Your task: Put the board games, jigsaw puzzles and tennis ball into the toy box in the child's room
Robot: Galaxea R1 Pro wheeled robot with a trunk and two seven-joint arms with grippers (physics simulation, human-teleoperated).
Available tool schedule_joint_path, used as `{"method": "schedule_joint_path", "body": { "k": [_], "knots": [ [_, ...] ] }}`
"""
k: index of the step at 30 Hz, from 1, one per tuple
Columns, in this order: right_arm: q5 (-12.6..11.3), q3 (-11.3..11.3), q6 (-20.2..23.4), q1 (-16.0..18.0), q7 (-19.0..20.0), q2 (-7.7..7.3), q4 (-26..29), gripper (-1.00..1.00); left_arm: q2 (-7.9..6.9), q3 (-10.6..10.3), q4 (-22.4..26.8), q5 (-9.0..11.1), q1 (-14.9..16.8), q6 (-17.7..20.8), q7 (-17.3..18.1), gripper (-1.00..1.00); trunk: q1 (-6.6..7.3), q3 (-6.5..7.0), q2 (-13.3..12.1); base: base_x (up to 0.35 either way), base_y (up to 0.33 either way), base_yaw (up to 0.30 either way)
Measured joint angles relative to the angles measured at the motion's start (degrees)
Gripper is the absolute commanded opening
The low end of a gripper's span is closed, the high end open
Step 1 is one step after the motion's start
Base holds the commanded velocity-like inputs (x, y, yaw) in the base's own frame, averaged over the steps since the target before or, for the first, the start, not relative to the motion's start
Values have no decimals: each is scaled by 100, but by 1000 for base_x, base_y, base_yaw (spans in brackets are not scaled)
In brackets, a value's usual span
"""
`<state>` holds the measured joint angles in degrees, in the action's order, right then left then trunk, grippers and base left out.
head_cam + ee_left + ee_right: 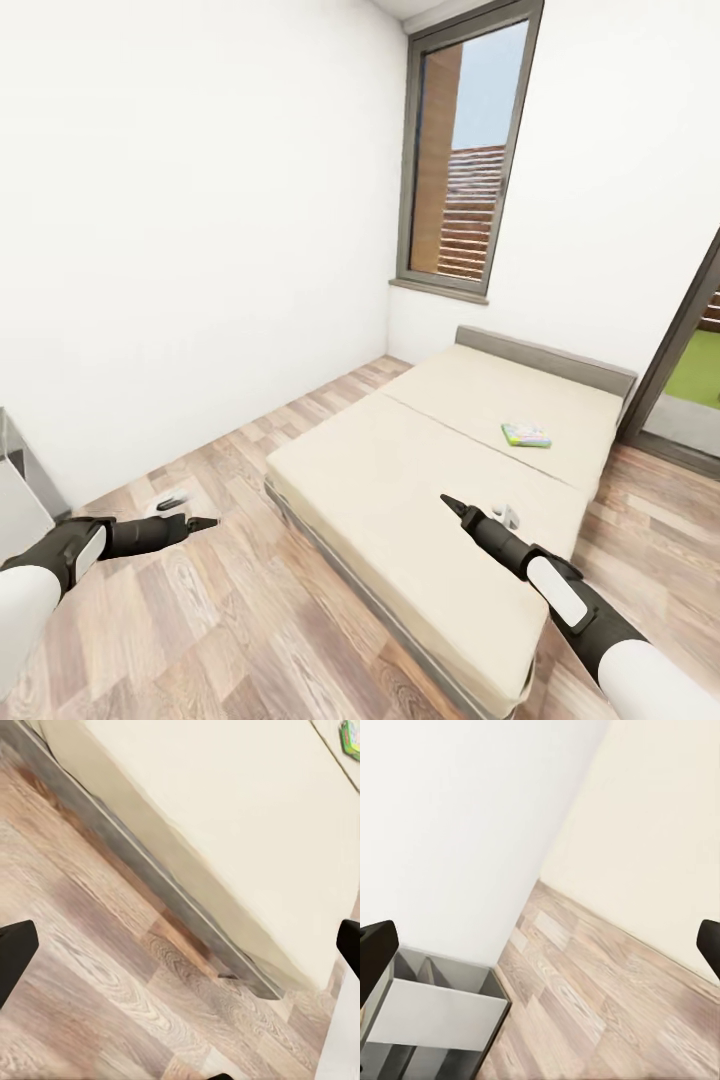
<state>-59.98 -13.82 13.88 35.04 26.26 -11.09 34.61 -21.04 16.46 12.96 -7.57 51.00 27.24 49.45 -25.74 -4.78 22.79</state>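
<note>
Facing bed [400, 480] — board game [526, 434] atop

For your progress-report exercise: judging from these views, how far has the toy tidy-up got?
Nothing visibly done: a board game still lies on the bed. Nothing in hand: the left tool hangs over the floor and the right tool over the mattress, both carrying nothing. Left: reach the game, grasp it, carry it to the toy box.
</note>
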Motion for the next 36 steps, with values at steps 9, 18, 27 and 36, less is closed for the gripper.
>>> {"method": "schedule_joint_path", "body": {
  "k": [9, 18, 27, 36],
  "knots": [
    [0, 0, 0, 2, 0, 4, 0, 100, 6, -3, 0, -1, 0, 0, 0, 100, 0, 0, -1, 0, -15, 293],
    [0, 0, 1, -1, 0, 4, 0, 100, 11, -8, 0, -10, -1, -1, 2, 100, 0, 0, -1, 0, -177, 293],
    [0, 0, 0, 1, 0, 2, 0, 100, 33, -1, 0, -11, -21, 0, 1, 100, 0, 0, -1, 0, -63, 293],
    [0, 0, 0, 3, 0, 4, 0, 100, 39, -6, 0, -10, -26, 0, 0, 100, 0, 0, -1, 0, -3, 293]
  ]
}}
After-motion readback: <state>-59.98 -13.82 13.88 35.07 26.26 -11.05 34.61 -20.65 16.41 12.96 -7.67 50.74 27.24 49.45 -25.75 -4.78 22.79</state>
